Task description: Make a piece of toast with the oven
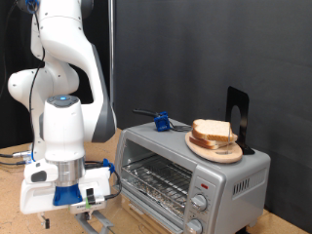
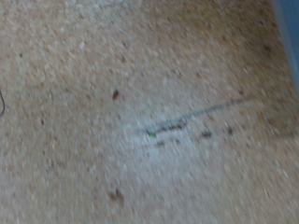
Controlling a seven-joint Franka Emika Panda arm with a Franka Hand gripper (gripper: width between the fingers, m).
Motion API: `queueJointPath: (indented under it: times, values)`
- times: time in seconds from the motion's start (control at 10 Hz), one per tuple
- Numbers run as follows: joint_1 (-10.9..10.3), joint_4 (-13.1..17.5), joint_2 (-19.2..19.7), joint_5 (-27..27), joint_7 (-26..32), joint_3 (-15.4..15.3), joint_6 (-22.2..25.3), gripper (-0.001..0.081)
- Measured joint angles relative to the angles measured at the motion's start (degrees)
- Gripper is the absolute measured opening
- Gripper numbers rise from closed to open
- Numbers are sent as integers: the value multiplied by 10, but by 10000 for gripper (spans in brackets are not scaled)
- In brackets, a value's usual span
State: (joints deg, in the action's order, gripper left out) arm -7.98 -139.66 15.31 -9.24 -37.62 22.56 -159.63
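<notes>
The silver toaster oven (image 1: 232,175) stands at the exterior view's right, its wire rack (image 1: 156,179) showing in the front and its round knobs (image 1: 204,186) beside it. The two slices of toast (image 1: 212,130) lie stacked on a round wooden plate (image 1: 216,152) on top of the oven. My gripper (image 1: 91,220) hangs low over the table to the left of the oven's front, pointing down, apart from the toast. Its fingertips are at the picture's bottom edge and nothing shows between them. The wrist view shows only the speckled tabletop (image 2: 140,121), with no fingers in it.
A thin black upright stand (image 1: 238,115) rises at the back of the oven's top, behind the plate. A small blue object (image 1: 162,122) lies on the oven's top left. A black curtain closes the background. A blue edge (image 2: 288,28) shows in the wrist view's corner.
</notes>
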Motion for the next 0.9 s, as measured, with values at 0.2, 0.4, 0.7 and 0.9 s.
queueJointPath:
  times: [0.2, 0.4, 0.7, 0.9]
  values:
    - [-2, -22, 5, 24, -13, 12, -6, 808]
    - [-3, -44, 7, 43, -23, 26, -32, 808]
    - [3, -71, -7, 52, -6, 46, -39, 808]
    - [9, -84, -25, 52, 7, 45, -39, 808]
